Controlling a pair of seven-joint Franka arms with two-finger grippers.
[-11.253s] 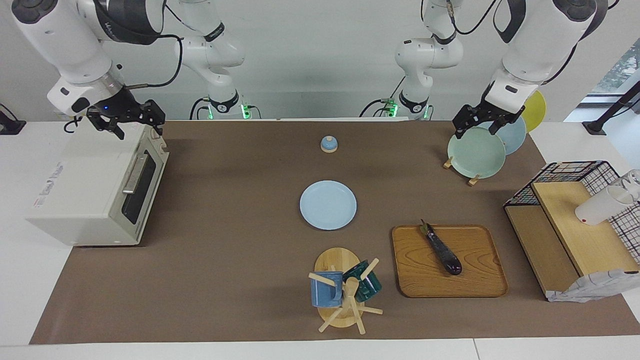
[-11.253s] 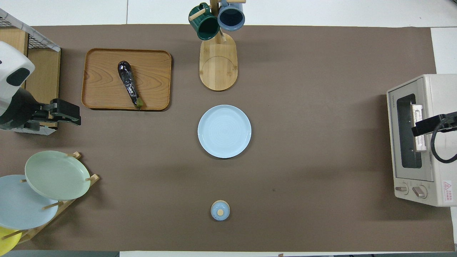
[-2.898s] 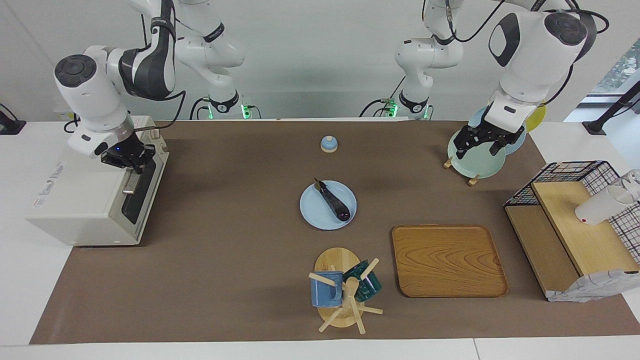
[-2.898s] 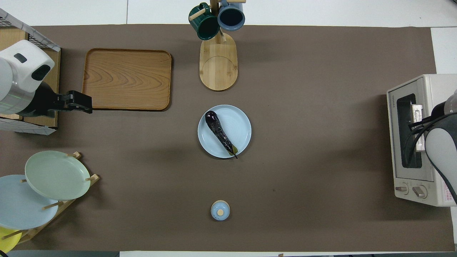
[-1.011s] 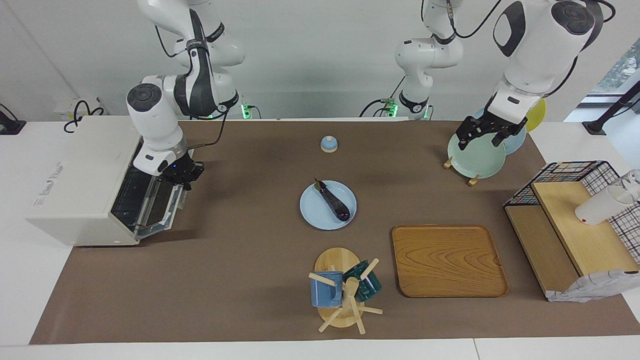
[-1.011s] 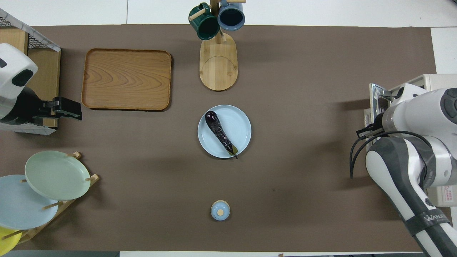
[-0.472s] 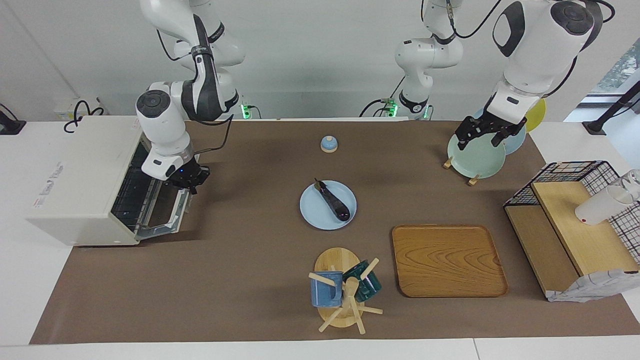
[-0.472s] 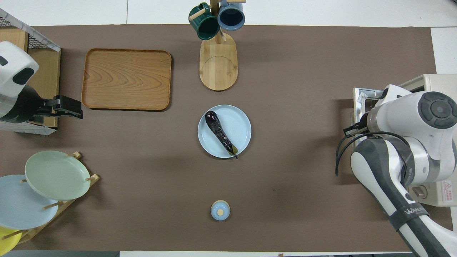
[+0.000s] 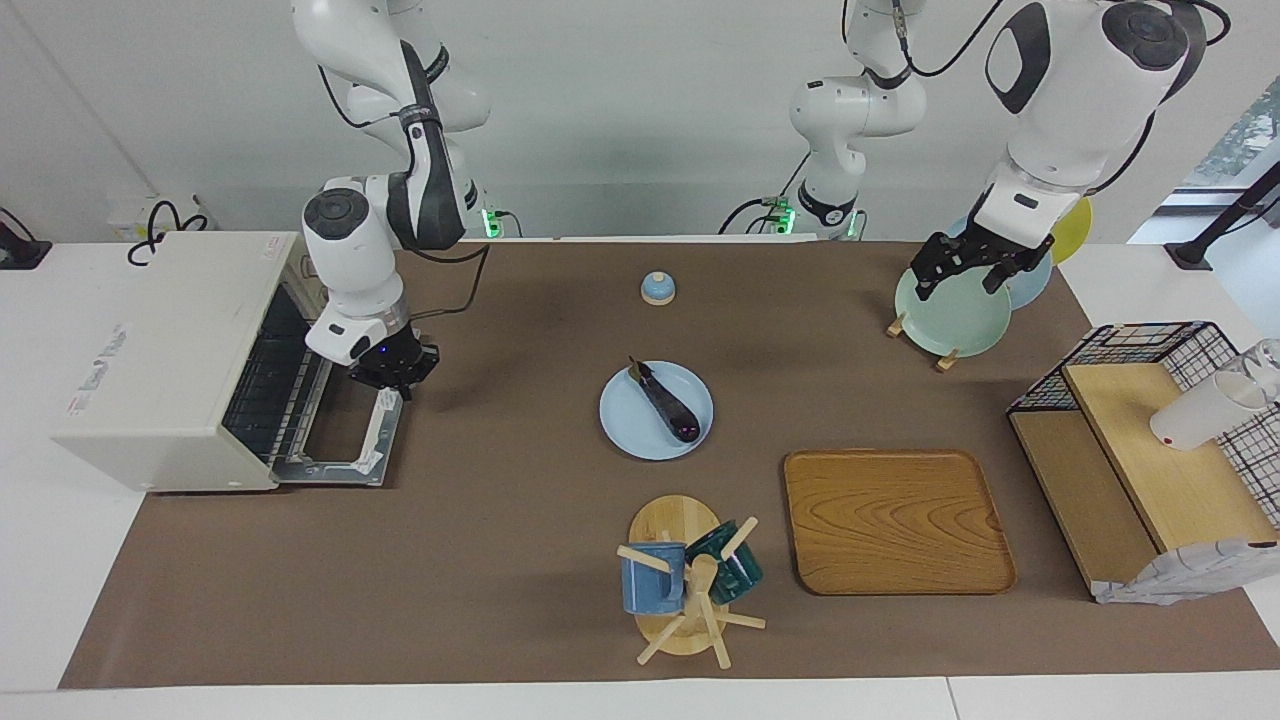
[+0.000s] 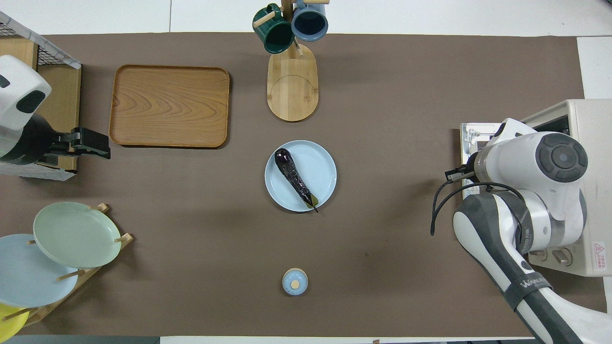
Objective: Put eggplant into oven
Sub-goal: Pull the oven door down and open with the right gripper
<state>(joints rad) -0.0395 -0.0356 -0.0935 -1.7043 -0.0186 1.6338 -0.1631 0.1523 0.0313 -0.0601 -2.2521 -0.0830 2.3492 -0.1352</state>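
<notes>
- The oven (image 9: 170, 360) sits at the right arm's end of the desk (image 9: 480, 560), its door (image 9: 345, 440) dropped flat onto the brown mat, the wire rack (image 9: 270, 380) showing in the mouth.
- The right tool (image 9: 392, 385) is down at the door's outer edge, at the handle, its fingers clenched; whether they pinch the handle or only press on it I cannot tell.
- Between the door's edge and the blue plate (image 9: 625, 425) lies a bare stretch of mat.
- The eggplant (image 9: 665, 402) lies slantwise on that plate at mid-desk, stem end nearer to the robots, well apart from both tools and from the oven.
- The left tool (image 9: 965, 268) waits between the plate rack and the wooden tray at the left arm's end, fingers spread, gripping nothing.
- A wooden tray (image 9: 898, 520) and a mug tree (image 9: 690, 580) stand farther from the robots than the plate; a small blue knob (image 9: 657, 288) sits nearer to them.
</notes>
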